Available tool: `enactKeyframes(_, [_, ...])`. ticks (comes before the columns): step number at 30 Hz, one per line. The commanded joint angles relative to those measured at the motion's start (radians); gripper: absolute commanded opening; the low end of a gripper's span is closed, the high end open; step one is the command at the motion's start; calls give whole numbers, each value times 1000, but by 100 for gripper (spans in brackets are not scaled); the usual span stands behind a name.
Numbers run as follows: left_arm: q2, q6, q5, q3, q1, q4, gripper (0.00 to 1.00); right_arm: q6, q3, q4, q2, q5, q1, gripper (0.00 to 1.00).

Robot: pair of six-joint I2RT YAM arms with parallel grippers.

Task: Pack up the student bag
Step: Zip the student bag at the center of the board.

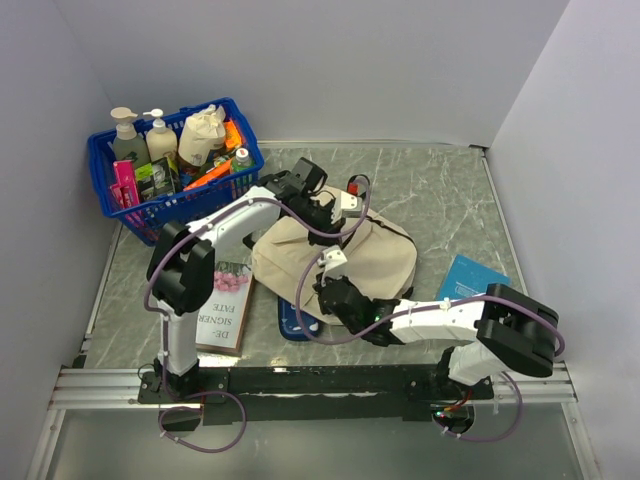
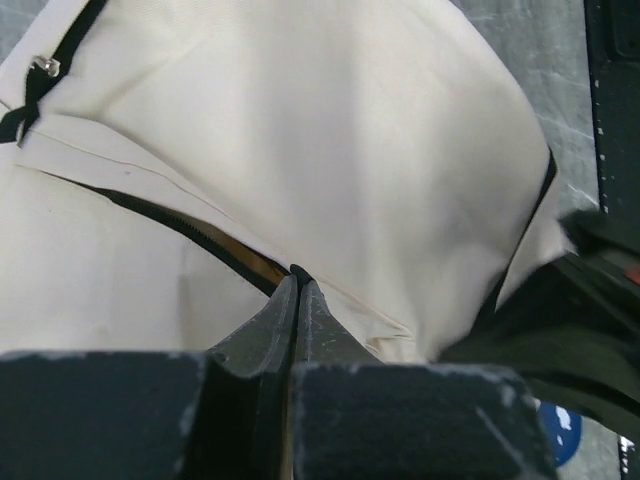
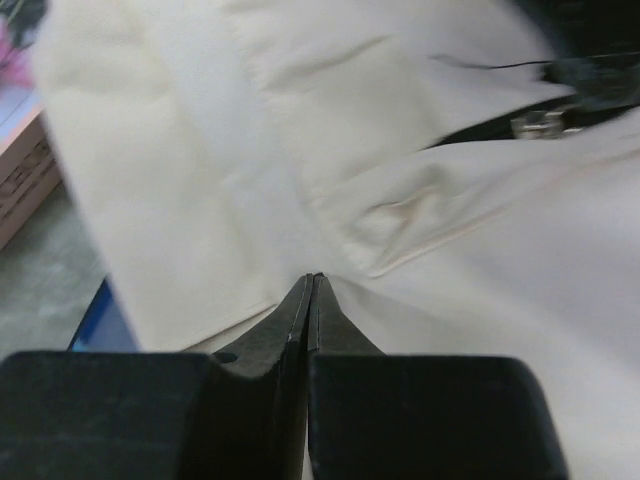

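The student bag (image 1: pixel 380 255), cream-beige with black trim, lies in the middle of the table. My left gripper (image 1: pixel 335 215) is over the middle of the bag. In the left wrist view its tips (image 2: pixel 297 276) are shut on a small black piece at the end of the bag's partly open black zipper (image 2: pixel 160 215), with cream fabric (image 2: pixel 330 130) all around. My right gripper (image 1: pixel 330 290) is at the bag's near left side. In the right wrist view its tips (image 3: pixel 315 280) are shut on a puckered fold of the cream fabric (image 3: pixel 400 215).
A blue basket (image 1: pixel 98 160) with bottles and a small cloth pouch (image 1: pixel 203 135) stands at the back left. A book with pink flowers (image 1: pixel 225 305) lies left of the bag. A dark blue flat item (image 1: pixel 292 322) pokes out under it. A blue book (image 1: pixel 470 278) lies to the right.
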Motion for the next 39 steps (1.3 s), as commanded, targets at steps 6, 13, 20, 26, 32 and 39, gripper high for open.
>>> enactKeyframes(6, [42, -22, 29, 77, -12, 65, 1, -74, 9, 8, 4, 5, 97, 0])
enactKeyframes(13, [70, -7, 25, 113, -12, 41, 1, -74, 25, -28, 19, -29, 103, 7])
enactKeyframes(20, [17, 44, 28, 73, -12, -5, 1, -155, 8, -57, -182, -171, -54, 53])
enactKeyframes(26, [-13, 67, 38, 62, -9, -50, 1, -137, 98, -262, -128, -230, -119, 76])
enactKeyframes(32, [-18, 85, 48, 56, 2, -71, 1, -64, 49, -316, -165, -348, -107, 77])
enactKeyframes(39, [-39, 73, 53, 39, 5, -42, 1, -42, 60, -368, -119, -424, -110, 72])
